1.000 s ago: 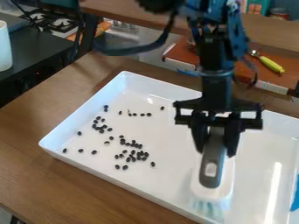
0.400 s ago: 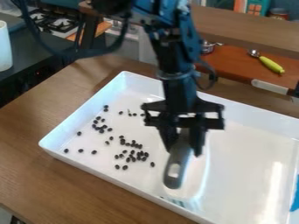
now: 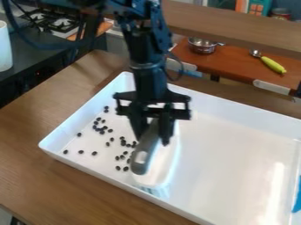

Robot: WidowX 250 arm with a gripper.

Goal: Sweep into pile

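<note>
Beans lie scattered over the left part of the tray in view, with the nearest beside the brush. My pincer is closed on the brush's handle, which slants; the bristles sit by the tray's near wall. Caution: a fast stroke may scatter the clustered beans instead of gathering them. If I carry the bristles too high, beans may slip beneath; too low, drag may twist the handle in my grip. Contact with the near wall may stall the stroke. A short path would probably miss the outlying beans.
</note>
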